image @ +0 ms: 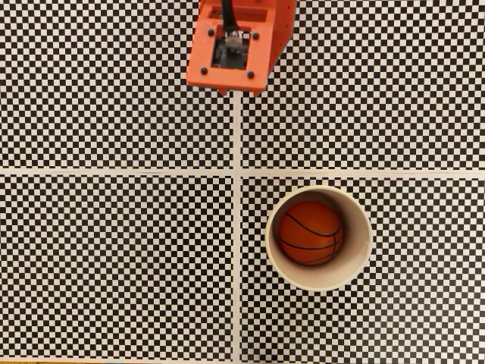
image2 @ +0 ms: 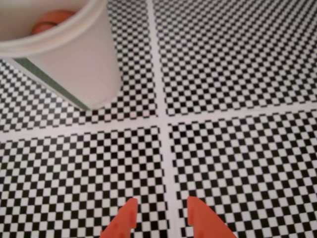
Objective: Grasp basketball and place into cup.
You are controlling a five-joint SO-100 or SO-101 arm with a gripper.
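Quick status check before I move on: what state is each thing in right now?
basketball: inside the cup, resting at its bottom.
cup: upright on the checkered surface, holding the ball.
gripper: open, empty, fingertips apart above the checkered surface, clear of the cup.

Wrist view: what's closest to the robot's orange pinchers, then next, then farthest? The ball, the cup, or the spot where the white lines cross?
From the gripper at the bottom edge of the wrist view:
1. White line crossing, straight ahead, mid-picture.
2. Cup, upper left, beyond the crossing.
3. Basketball, inside the cup, peeking over its rim at the top left.
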